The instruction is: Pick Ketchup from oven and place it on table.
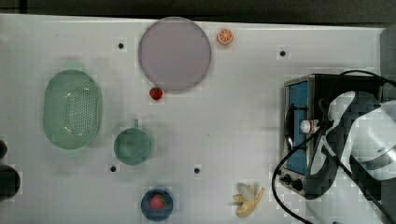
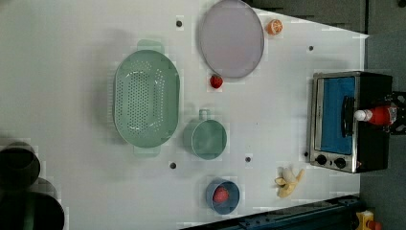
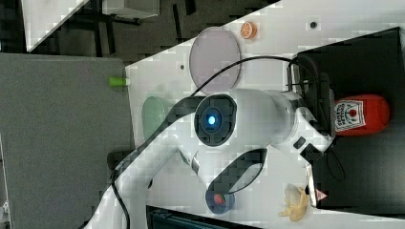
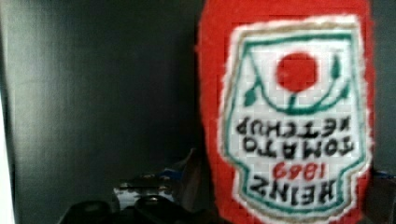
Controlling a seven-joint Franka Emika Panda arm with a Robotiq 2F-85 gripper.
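- The ketchup (image 3: 360, 115) is lying on its side on the flat black top of the oven (image 2: 373, 143), its white cap (image 2: 360, 115) poking out over the front edge above the bluish glass door (image 2: 337, 115).
- The white arm (image 3: 258, 117) is reaching in over the oven, and the gripper (image 3: 329, 112) is sitting right at the bottle's label end; its dark fingers (image 3: 326, 104) are standing spread wide, not closing on anything.
- From the wrist camera the bottle's red body and white label (image 4: 299, 121) are looming directly ahead of the jaws, close up, against the oven's dark surface.
- In the top view the arm is covering most of the bottle, with the cap (image 1: 307, 125) peeking out beside the door handle (image 1: 290, 126).
- Well away from the jaws, out on the table (image 1: 233, 116), other things are sitting: a peeled banana (image 1: 247, 199) near the oven's knob corner, a round grey plate (image 1: 174, 53), an orange slice (image 1: 225, 36), a loose strawberry (image 1: 156, 93), a green cup (image 1: 132, 145), a green colander (image 1: 72, 108), and a blue bowl (image 1: 157, 204) holding another strawberry.
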